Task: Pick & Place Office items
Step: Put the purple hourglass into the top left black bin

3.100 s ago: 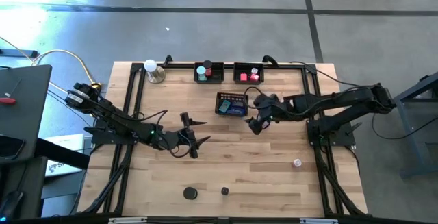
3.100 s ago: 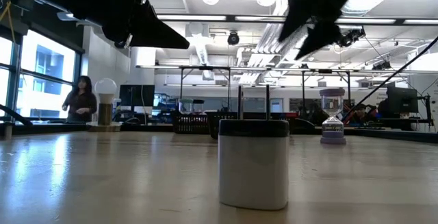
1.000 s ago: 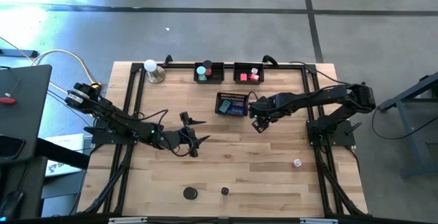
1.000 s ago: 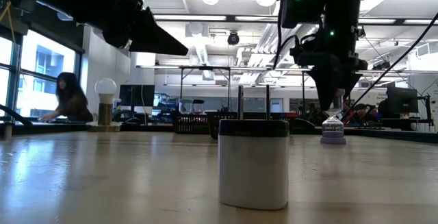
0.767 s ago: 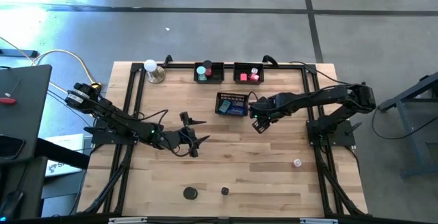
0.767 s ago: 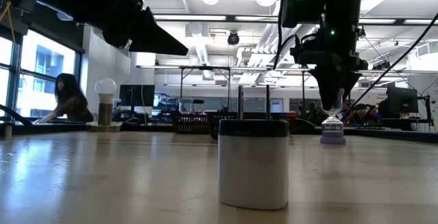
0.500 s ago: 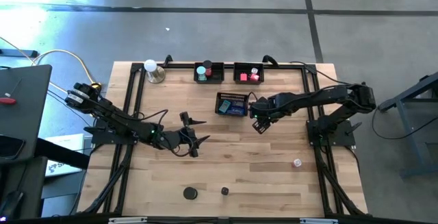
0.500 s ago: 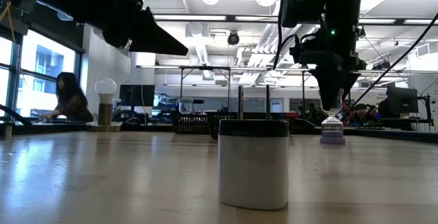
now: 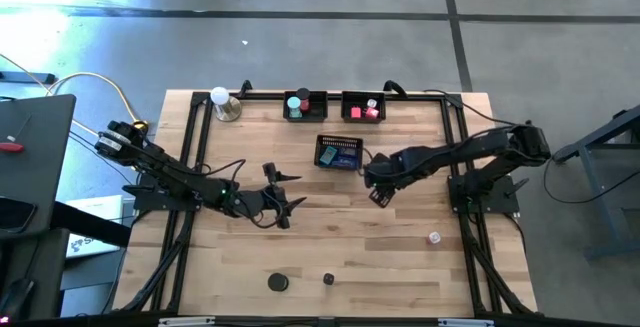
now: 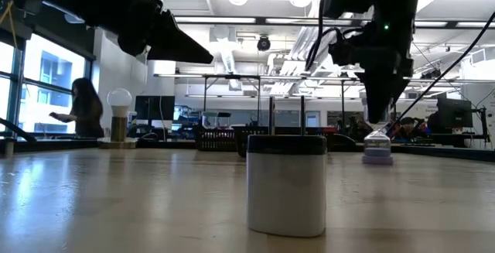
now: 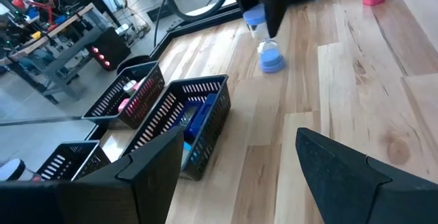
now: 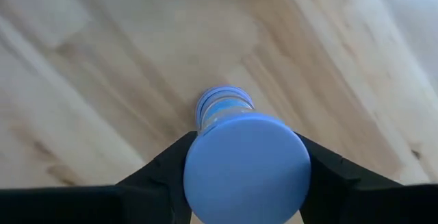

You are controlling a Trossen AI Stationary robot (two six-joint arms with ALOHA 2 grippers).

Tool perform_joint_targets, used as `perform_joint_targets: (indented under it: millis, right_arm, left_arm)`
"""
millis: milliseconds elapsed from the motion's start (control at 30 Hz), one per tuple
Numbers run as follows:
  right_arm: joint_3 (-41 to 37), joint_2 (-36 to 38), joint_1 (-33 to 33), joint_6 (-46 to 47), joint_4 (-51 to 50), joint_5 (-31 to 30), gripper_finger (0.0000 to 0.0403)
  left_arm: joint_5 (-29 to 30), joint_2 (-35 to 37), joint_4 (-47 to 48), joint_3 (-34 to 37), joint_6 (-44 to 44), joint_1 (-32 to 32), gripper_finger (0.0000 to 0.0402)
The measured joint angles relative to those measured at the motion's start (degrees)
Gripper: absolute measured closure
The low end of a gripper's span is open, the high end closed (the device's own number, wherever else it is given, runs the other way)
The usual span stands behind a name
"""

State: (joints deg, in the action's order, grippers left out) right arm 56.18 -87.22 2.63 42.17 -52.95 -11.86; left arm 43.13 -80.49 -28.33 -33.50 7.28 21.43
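- Back left corner of the surface (image 9: pixel 400 257): white ball on a metal base (image 9: pixel 222 102), just beside the frame rail.
- Left of centre: left hand (image 9: pixel 283 199), held above bare wood, fingers spread wide with nothing between them; the same wide gap in its wrist view (image 11: pixel 246 172).
- Near the front edge: black disc (image 9: pixel 278 282), with a smaller dark piece (image 9: pixel 328 279) just to its right, both well apart from either hand.
- Close to the low camera: white roll with a dark top (image 10: pixel 286 183), upright; probably one of those two front pieces, though hard to say which.
- Along the back edge: two black mesh trays side by side, the left tray (image 9: pixel 306 105) with teal and red pieces, the right tray (image 9: pixel 363 106) with pink-red ones.
- In front of those two: a third tray (image 9: pixel 340 153), holding dark blue blocks (image 11: pixel 195 125).
- Right of centre, near the third tray: right hand (image 9: pixel 380 195), pointing straight down, closed on the blue-capped sand timer (image 12: pixel 246 166), fingers (image 12: pixel 164 169) pressed against either side of its top cap.
- Same timer in the low view (image 10: pixel 377 146): upright under the right hand (image 10: pixel 379 114), base at or just off the wood; cannot tell which.
- Front right: small pale piece (image 9: pixel 434 237), alone on the wood.
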Motion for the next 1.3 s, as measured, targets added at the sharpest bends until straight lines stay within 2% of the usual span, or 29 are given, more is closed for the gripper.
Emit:
perform_joint_targets:
  millis: [233, 500, 1100, 1300]
  right_arm:
    - [0.0, 0.0, 2.8, 0.0, 3.82, 0.47, 0.0223]
    - [0.0, 0.0, 5.79, 0.01, 9.18, 0.22, 0.0223]
    - [0.0, 0.0, 7.2, -10.23, 33.25, 0.05, 0.0223]
    - [0.0, 0.0, 7.17, -12.26, 37.02, 0.02, 0.0223]
  left_arm:
    - [-0.01, 0.0, -1.15, 0.0, 6.17, 0.26, 0.0126]
    - [-0.02, 0.0, -1.48, 0.0, 9.28, 0.26, 0.0126]
    - [-0.04, 0.0, -2.0, 0.0, 19.0, 0.86, 0.0126]
    - [-0.07, 0.0, -2.72, 0.0, 16.47, 0.98, 0.0126]
